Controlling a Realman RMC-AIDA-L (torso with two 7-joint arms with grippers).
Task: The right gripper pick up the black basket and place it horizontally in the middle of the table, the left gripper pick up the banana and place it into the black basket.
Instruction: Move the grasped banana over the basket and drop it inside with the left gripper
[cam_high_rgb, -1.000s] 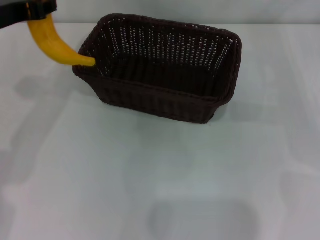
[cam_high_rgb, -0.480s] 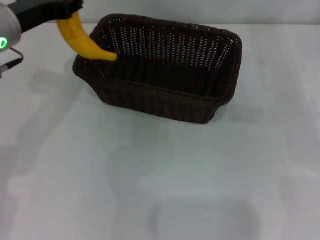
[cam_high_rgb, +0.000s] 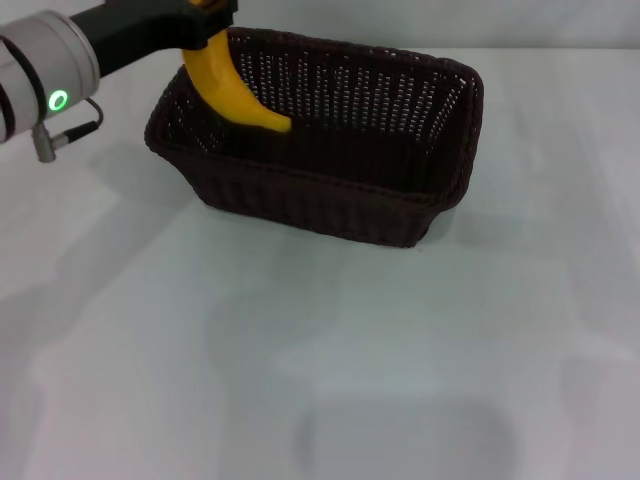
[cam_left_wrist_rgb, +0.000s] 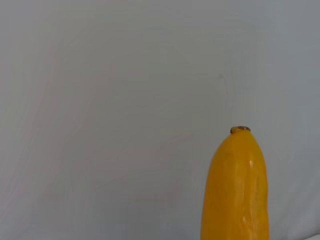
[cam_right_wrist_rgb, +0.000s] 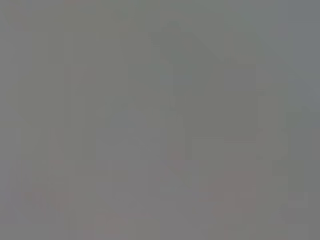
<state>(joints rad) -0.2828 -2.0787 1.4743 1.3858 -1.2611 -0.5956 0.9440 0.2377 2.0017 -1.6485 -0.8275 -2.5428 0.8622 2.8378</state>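
The left gripper (cam_high_rgb: 205, 12) reached in from the table's far left corner, its black body angled toward the basket, and it pinched the banana (cam_high_rgb: 232, 90) by the upper end. An orange mark showed on the gripper right where it met the fruit. Behind it the silver wrist section (cam_high_rgb: 45, 65) of the arm carried a lit green ring, and a thin cable looped beneath it. The banana hung down from the grip, curving so that its lower tip pointed toward the middle of the basket, and it sat above the basket's left end, over the rim and partly inside the opening; whether the tip touched the basket's floor was hard to judge from the head view. In the left wrist view the banana (cam_left_wrist_rgb: 236, 190) stood in the lower right part of the picture, its small dark tip at the top of the yellow body against a plain pale surface. The black basket (cam_high_rgb: 330, 190) lay lengthwise across the far middle of the table (cam_high_rgb: 300, 380), resting flat, its long sides running roughly left to right, slightly skewed, and its woven walls let light through the gaps. The right gripper did not show in the head view, and the right wrist view gave only a dull grey blur.
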